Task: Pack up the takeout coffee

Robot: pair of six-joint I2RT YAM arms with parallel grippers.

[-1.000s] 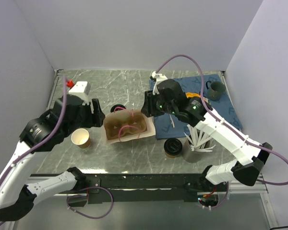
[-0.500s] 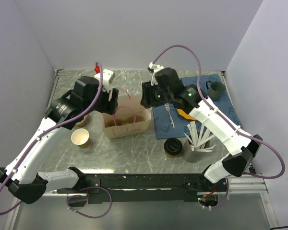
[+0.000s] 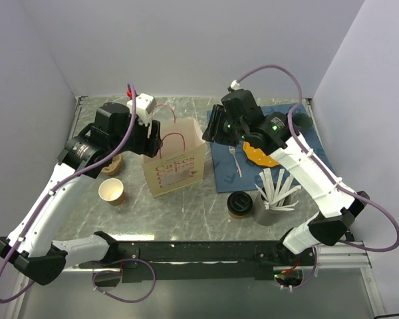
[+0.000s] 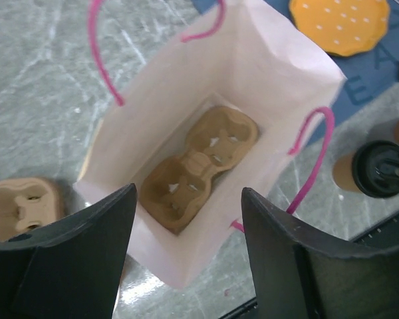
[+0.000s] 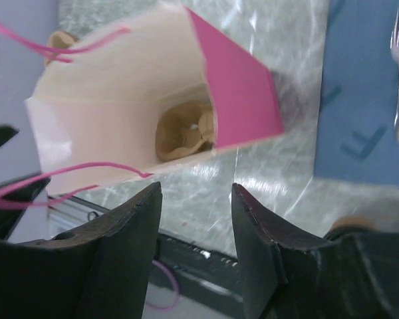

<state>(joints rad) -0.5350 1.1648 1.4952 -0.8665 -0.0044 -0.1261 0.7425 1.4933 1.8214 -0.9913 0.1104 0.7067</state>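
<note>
Marbled tabletop (image 3: 186, 212) holds a paper bag (image 3: 176, 166) with 'Cakes' printed on it; both arms' jaws gape, empty.

Bright, even overhead light, soft shadows beside the bag (image 3: 175, 159), faint sheen on the table (image 3: 186, 206), right wrist view blurred, near fingers (image 4: 66, 266) dark and out of focus.

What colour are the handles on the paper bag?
Pink; the handles show best in the left wrist view.
</note>
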